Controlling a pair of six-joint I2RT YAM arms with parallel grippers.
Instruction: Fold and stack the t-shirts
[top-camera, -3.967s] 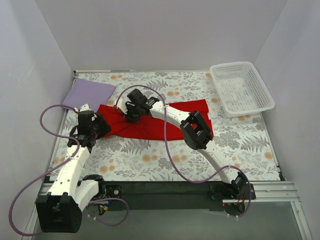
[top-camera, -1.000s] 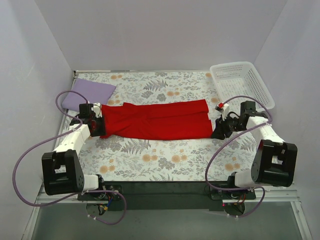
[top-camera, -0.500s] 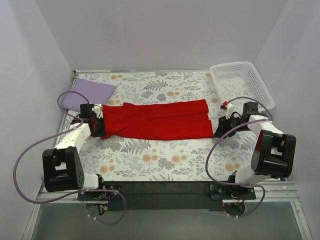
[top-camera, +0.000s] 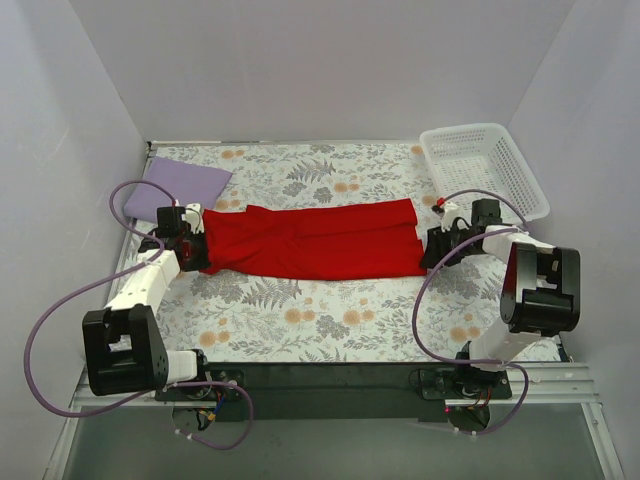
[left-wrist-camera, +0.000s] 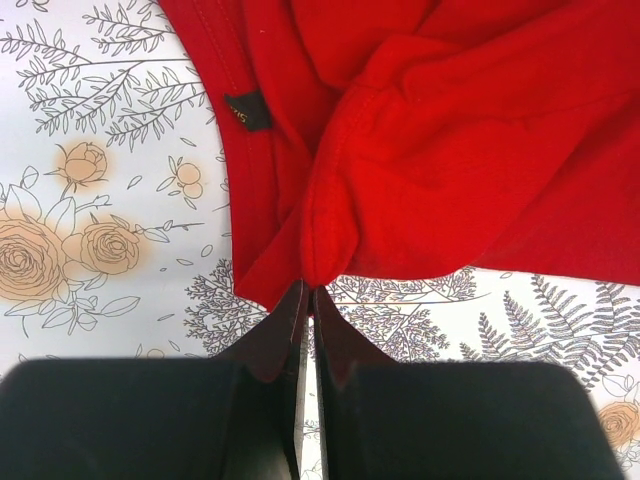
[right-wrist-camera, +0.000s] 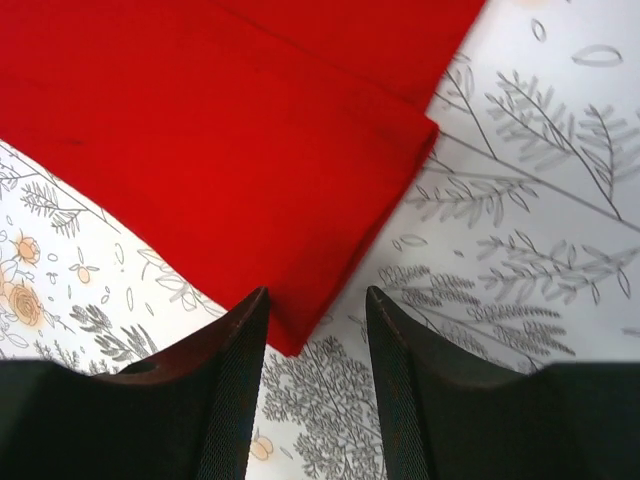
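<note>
The red t-shirt (top-camera: 310, 240) lies stretched in a long folded band across the middle of the floral table. The lilac t-shirt (top-camera: 185, 183) lies folded at the back left corner. My left gripper (top-camera: 197, 250) is at the red shirt's left end. In the left wrist view it (left-wrist-camera: 307, 292) is shut on a bunched fold of the red cloth (left-wrist-camera: 440, 160). My right gripper (top-camera: 432, 255) sits at the shirt's right end. In the right wrist view it (right-wrist-camera: 317, 292) stands open, with the near corner of the red cloth (right-wrist-camera: 220, 150) just between its fingertips.
A white lattice basket (top-camera: 483, 175) stands at the back right, close behind the right arm. Grey walls (top-camera: 70, 180) close in on both sides and the back. Purple cables (top-camera: 60, 310) loop beside each arm.
The right arm has left the shirt's middle for its right end, and the shirt now lies longer and flatter. The left jaws have closed on the left end. The right gripper has edged onto the right corner.
</note>
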